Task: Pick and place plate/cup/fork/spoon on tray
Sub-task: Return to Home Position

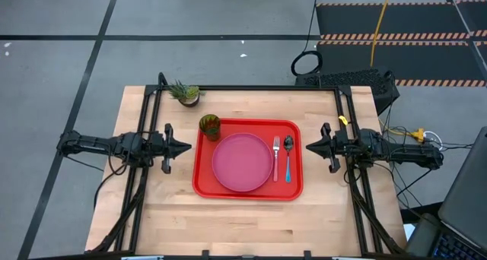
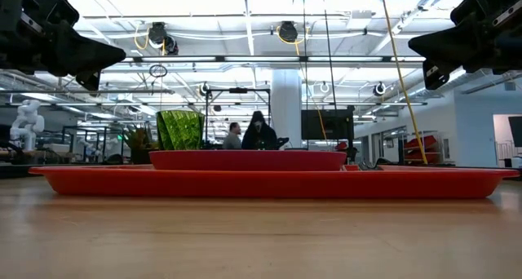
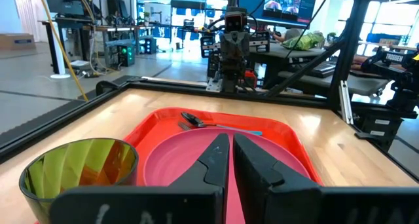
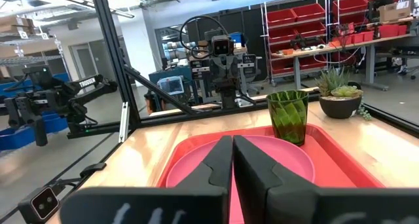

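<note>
Now pink plate [image 1: 242, 162] flat on red tray [image 1: 205, 185].

On the tray [image 1: 204, 185]: cup [image 1: 210, 126] behind-left of plate [image 1: 242, 162], fork [image 1: 275, 156] then spoon [image 1: 288, 155] seemingly just right

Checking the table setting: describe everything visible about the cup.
The cup is small, round and green with darker mottling, and looks like translucent plastic. It stands upright and open, and looks empty, in a far corner of the red tray, on the left arm's side, just beside the pink plate. Nothing grips it.
</note>
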